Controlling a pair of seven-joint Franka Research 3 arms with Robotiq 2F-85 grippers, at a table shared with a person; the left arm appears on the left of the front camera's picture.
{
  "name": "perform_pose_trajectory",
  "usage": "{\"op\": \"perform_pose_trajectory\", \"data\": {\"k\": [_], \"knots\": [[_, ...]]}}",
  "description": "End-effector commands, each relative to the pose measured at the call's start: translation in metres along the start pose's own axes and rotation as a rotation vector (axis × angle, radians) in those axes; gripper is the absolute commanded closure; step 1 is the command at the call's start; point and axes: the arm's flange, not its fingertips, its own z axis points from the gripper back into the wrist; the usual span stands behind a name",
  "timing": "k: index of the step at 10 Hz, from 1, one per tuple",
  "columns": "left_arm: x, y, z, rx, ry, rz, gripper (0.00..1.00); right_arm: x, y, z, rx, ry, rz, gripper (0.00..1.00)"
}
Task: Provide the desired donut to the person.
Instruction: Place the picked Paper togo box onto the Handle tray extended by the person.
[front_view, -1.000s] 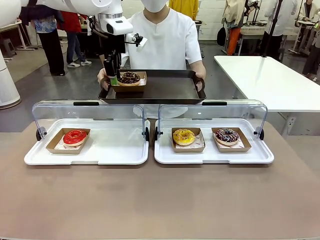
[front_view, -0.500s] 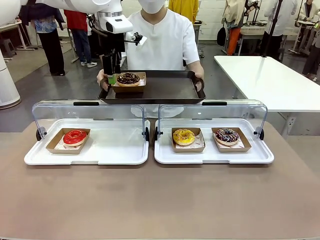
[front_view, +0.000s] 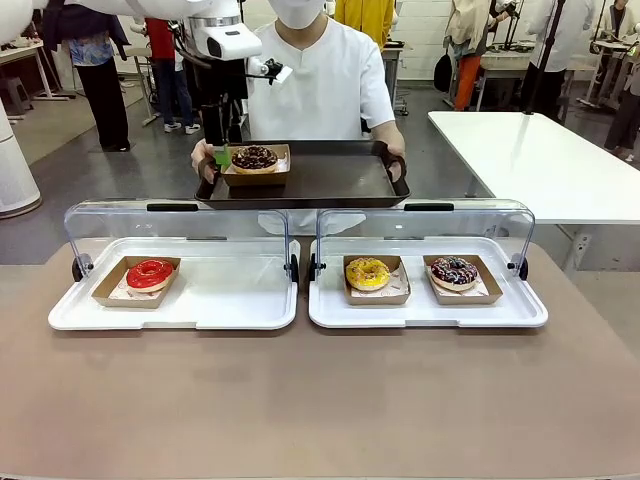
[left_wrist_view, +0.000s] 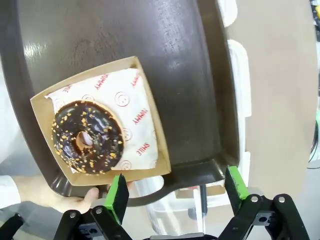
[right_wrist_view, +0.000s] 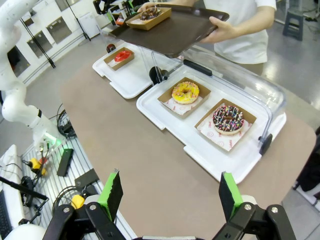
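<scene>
Raised slightly, left claw (left_wrist_view: 176, 182) gapes beside orange-flecked chocolate-glazed donut (left_wrist_view: 86, 137) in box (left_wrist_view: 150, 165).

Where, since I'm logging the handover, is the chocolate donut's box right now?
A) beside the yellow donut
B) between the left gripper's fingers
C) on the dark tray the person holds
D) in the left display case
C: the boxed chocolate donut lies on the dark tray, which the person holds at both ends; the left gripper stands open with nothing between its fingers.

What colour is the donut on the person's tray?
Donut: dark chocolate with orange crumbs; best in left wrist view.
</scene>
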Motion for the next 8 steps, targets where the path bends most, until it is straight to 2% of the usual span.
{"op": "perform_pose_trajectory", "data": {"k": [1, 3, 5, 7, 8], "knots": [[-0.037, -0.059, 0.009, 0.013, -0.044, -0.052, 0.00, -0.001, 0.001, -0.001, 0.000, 0.001, 0.000, 0.00], [-0.075, -0.103, 0.007, 0.036, -0.061, -0.040, 0.00, -0.001, 0.001, -0.001, 0.000, 0.001, 0.000, 0.00], [-0.107, -0.129, 0.004, 0.060, -0.110, -0.005, 0.00, -0.001, 0.001, -0.001, 0.000, 0.001, 0.000, 0.00], [-0.121, -0.150, 0.003, 0.093, -0.134, -0.002, 0.00, -0.001, 0.001, -0.001, 0.000, 0.001, 0.000, 0.00], [-0.125, -0.148, 0.007, 0.097, -0.139, 0.009, 0.00, -0.001, 0.001, -0.001, 0.000, 0.001, 0.000, 0.00]]}}
